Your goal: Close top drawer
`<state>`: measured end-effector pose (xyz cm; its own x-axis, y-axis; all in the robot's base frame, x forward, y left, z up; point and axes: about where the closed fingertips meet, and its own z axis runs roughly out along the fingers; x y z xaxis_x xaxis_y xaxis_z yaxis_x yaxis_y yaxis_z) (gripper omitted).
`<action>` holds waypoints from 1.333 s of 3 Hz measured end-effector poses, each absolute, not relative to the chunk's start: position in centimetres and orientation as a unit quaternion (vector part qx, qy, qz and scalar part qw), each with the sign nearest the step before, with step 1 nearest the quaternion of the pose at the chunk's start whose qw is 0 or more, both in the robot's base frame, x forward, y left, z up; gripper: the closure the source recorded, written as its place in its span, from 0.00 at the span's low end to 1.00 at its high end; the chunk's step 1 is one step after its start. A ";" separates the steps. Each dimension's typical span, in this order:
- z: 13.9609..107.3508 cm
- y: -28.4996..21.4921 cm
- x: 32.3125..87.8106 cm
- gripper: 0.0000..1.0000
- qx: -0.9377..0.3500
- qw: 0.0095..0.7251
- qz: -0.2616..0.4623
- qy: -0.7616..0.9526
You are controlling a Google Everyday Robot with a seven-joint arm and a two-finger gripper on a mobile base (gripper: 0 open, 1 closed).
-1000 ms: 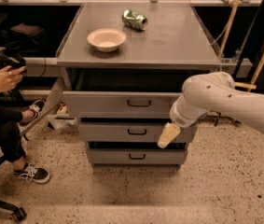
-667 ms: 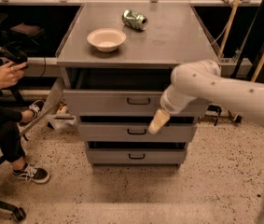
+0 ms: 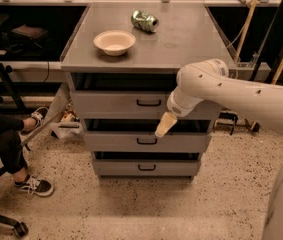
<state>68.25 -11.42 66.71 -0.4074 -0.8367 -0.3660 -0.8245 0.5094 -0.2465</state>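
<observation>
The top drawer [image 3: 112, 105] is a wide grey drawer with a small black loop handle [image 3: 148, 103] at its centre. It stands pulled out a little, with a dark gap above its front panel under the cabinet top. My gripper [image 3: 165, 125], cream-coloured at the end of the white arm [image 3: 216, 86], hangs in front of the lower edge of the top drawer's front. It is just right of and below the handle and holds nothing that I can see.
A middle drawer [image 3: 112, 143] and a bottom drawer [image 3: 116, 168] sit below, both slightly out. On the cabinet top [image 3: 186, 44] are a white bowl [image 3: 114, 41] and a crushed green can [image 3: 145, 20]. A seated person's leg and shoe [image 3: 33, 185] are at the left.
My arm has swung left and a little up, bringing the gripper from in front of the middle drawer to the top drawer's lower edge near the handle.
</observation>
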 end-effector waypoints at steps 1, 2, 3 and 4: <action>66.7 -11.4 68.2 0.00 -0.495 0.226 -0.013 0.839; 67.4 -12.6 65.5 0.00 -0.466 0.218 -0.021 0.857; 71.2 -14.0 60.0 0.00 -0.439 0.235 -0.067 0.865; 74.6 -16.3 52.7 0.00 -0.415 0.248 -0.132 0.865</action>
<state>52.67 -16.26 74.57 -0.5317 -0.7844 -0.3194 -0.6530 0.6198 -0.4353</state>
